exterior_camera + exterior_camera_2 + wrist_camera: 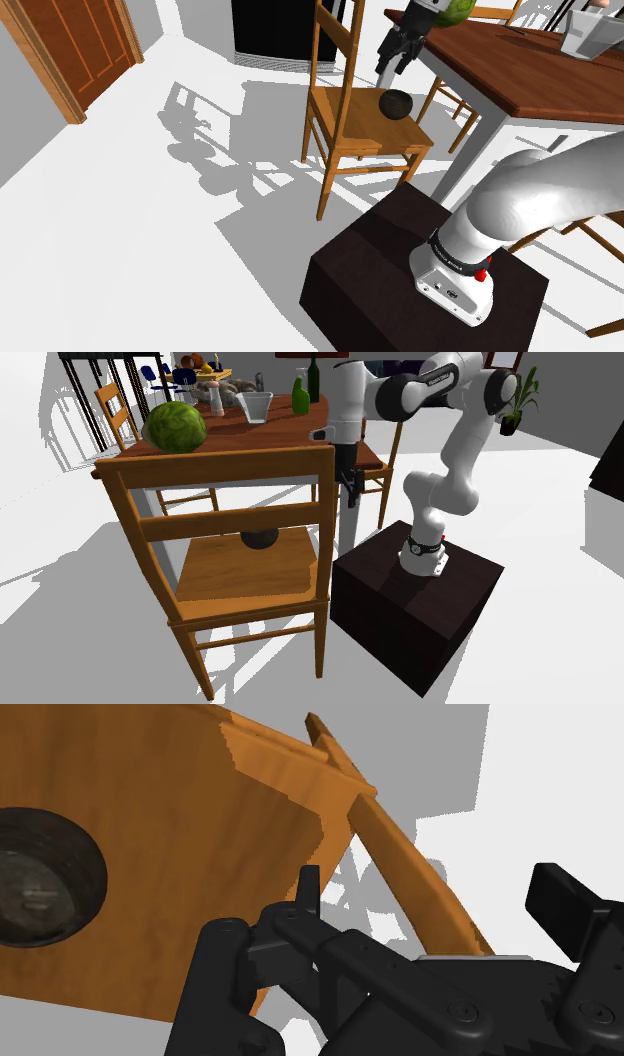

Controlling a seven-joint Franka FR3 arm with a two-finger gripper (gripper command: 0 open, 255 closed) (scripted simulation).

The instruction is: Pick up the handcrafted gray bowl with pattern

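Nearest, on the dark stand (365,275): base of the white arm (545,185), stretched up and away toward the shoulder view's upper middle.

Farther out, at the arm's end, the black pincer (388,66), hanging tips-down beside the chair (345,125), past the edge of its seat, close beside the edge of the worktop (520,65). Spread wide, by the wrist view: 2 fingers (308,889) well apart, nothing between them, nothing gripped.

Below that, on the seat, the bowl (397,103): dark grey, round, seemingly mouth up, resting toward the seat's worktop side, apart from the pincer. Sits straight under the pincer in the shoulder view. Sits lower and to the left of it in the second exterior view, so probably not truly underneath. Same story at the wrist: off to the side, outside the gap, past 1 finger.

No long axis to line up with on a round bowl; any point on the rim likely as good as another. Coming move, by judgement: sideways over the seat toward the bowl, then down with 1 finger inside the rim. Worth minding: chair back and worktop edge both close.

Farthest, on the worktop: a green ball (175,427), a glass (256,405), bottles (301,397).
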